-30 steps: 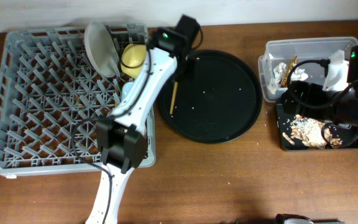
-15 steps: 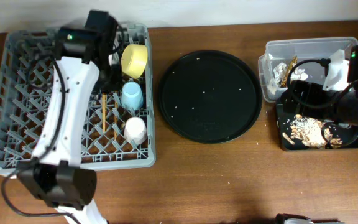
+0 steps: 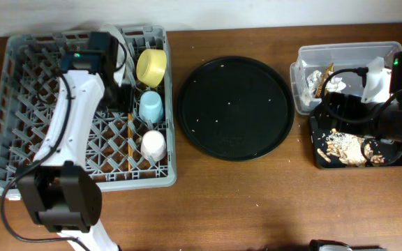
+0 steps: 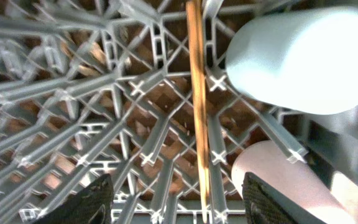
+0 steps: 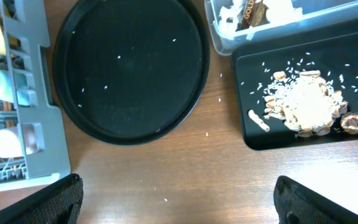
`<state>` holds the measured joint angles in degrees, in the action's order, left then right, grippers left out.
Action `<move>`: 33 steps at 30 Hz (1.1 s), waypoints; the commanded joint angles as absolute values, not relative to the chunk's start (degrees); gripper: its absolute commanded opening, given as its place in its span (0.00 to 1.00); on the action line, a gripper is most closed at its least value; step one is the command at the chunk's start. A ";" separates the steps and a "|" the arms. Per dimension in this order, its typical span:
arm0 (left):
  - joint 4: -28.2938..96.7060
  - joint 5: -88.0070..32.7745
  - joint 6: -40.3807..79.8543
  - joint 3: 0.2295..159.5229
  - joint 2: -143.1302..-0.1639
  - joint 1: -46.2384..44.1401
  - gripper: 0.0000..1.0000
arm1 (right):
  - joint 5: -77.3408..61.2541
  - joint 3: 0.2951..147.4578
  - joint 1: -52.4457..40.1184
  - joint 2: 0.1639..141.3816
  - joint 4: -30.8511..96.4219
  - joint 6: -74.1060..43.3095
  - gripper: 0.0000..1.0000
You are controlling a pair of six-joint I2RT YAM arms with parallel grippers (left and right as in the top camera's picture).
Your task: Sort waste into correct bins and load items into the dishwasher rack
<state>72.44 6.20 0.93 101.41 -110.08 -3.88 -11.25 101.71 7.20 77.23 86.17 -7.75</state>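
Observation:
The thin wooden chopsticks (image 3: 130, 136) lie flat in the grey dishwasher rack (image 3: 33, 104), just left of the light blue cup (image 3: 149, 107) and pink-white cup (image 3: 152, 145). My left gripper (image 4: 176, 202) hovers open over the chopsticks (image 4: 197, 112), which run between its fingers untouched. The yellow bowl (image 3: 151, 67) and the grey plate (image 3: 121, 42) stand at the rack's back, the plate partly behind my left arm. Crumbly scraps (image 5: 303, 102) lie in the black rectangular tray (image 5: 253, 134). Tissue (image 3: 333, 80) and wrapper (image 3: 319, 82) sit in the clear tub (image 3: 306, 77). My right gripper (image 5: 185, 205) hangs open and empty above bare table.
A round black tray (image 3: 234, 108) with a few crumbs sits between the rack and the bins. My right arm (image 3: 379, 118) reaches over the black rectangular tray at the right edge. A few rice grains dot the wooden table (image 5: 166, 180).
My left arm swung from the round tray over to the rack, carrying the chopsticks. It has opened, and the chopsticks now lie in the rack. The right arm stayed still.

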 commanded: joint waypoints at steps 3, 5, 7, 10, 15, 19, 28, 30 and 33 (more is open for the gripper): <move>76.27 2.50 0.38 113.84 -101.80 -3.97 0.77 | -11.94 104.27 7.53 72.27 87.72 -4.69 0.99; 75.88 2.11 0.40 114.02 -98.43 -3.95 0.77 | -11.97 104.81 7.53 69.78 87.68 -4.71 0.98; 75.77 2.15 0.38 114.02 -95.33 -3.95 0.78 | -11.97 104.81 7.53 67.94 87.68 -4.69 0.99; 75.66 3.20 0.36 114.02 -93.27 -3.95 0.99 | -11.94 104.81 7.53 66.43 88.20 -4.69 0.98; 75.96 2.31 0.36 113.99 -93.30 -3.95 0.99 | -10.70 105.58 7.53 61.54 89.80 -4.71 0.99; 75.96 2.31 0.36 113.99 -93.30 -3.95 0.99 | -12.64 105.67 7.53 58.74 91.64 -4.91 0.98; 75.96 2.31 0.36 113.99 -93.30 -3.95 0.99 | -9.91 101.60 7.46 58.78 85.21 -4.47 0.98; 75.96 2.31 0.36 113.99 -93.30 -3.95 0.99 | -9.56 89.54 5.45 52.34 72.07 -4.38 0.98; 75.96 2.31 0.36 113.99 -93.30 -3.95 0.99 | -9.17 65.28 2.59 38.57 51.18 -4.23 0.98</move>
<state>76.05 2.90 0.84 113.27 -94.06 -3.99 -10.33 79.83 4.71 47.94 60.38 -4.47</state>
